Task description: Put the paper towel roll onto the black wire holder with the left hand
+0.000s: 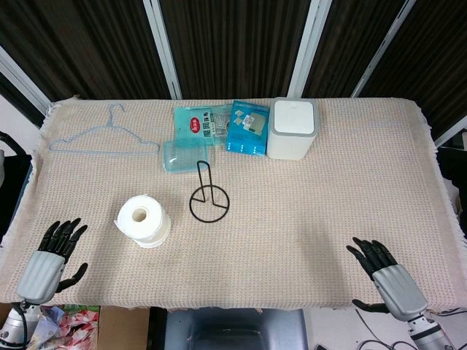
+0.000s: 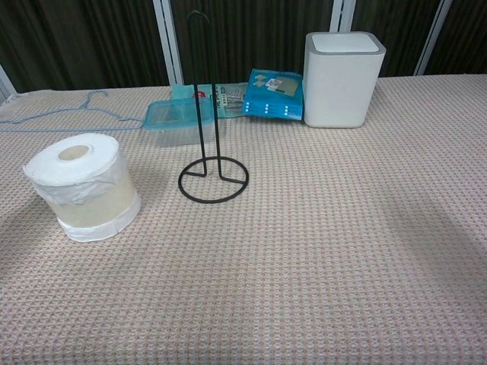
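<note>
The white paper towel roll (image 1: 145, 219) (image 2: 82, 185) stands upright on the table, hole facing up. Just to its right is the black wire holder (image 1: 209, 195) (image 2: 212, 129), an upright loop on a round base, bare. My left hand (image 1: 55, 255) lies at the table's front left corner, fingers spread and holding nothing, a short way left of and nearer than the roll. My right hand (image 1: 384, 276) rests at the front right, also spread and holding nothing. Neither hand shows in the chest view.
A blue wire hanger (image 1: 102, 140) lies at the back left. A clear blue lidded box (image 1: 183, 157), two blue packets (image 1: 245, 127) and a white bin (image 1: 293, 129) stand along the back behind the holder. The cloth-covered table (image 1: 306, 219) ends close to both hands.
</note>
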Available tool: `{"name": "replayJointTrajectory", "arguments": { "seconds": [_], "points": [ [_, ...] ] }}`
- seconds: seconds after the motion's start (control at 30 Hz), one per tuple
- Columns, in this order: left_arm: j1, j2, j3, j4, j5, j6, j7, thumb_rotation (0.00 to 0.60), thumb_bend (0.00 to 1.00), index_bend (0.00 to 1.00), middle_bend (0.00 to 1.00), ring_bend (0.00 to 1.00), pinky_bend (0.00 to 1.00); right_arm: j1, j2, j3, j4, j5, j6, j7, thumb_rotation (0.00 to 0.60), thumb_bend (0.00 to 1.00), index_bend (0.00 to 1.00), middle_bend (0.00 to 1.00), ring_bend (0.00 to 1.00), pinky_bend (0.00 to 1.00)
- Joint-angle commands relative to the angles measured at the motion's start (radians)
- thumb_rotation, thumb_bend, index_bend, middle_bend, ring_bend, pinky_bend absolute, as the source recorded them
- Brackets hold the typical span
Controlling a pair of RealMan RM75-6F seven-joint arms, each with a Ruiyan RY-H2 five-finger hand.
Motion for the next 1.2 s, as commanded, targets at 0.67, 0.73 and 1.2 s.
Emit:
{"name": "replayJointTrajectory", "arguments": {
  "seconds": [0.67, 0.73, 1.2],
  "points": [
    [-0.192, -0.179, -0.027, 0.095, -0.051, -0.152, -0.985, 0.6, 0.31, 0.0, 0.0, 0.0, 0.0, -0.014, 0.033, -0.008, 0.004, -0.019, 0.046, 0.052, 0.6, 0.14, 0.0, 0.0, 0.0, 0.0],
    [-0.212, -0.22, -0.05, 0.149, -0.085, -0.195, -0.944, 0.6, 0.31, 0.0, 0.0, 0.0, 0.0, -0.015, 0.034, -0.005, 0.002, -0.012, 0.044, 0.052, 0.6, 0.14, 0.0, 0.0, 0.0, 0.0],
    [-0.246, -0.346, -0.073, 0.301, -0.133, -0.243, -0.918, 0.6, 0.31, 0.0, 0.0, 0.0, 0.0, -0.011, 0.042, 0.001, -0.002, 0.003, 0.034, 0.061, 0.6, 0.14, 0.0, 0.0, 0.0, 0.0]
  ]
}}
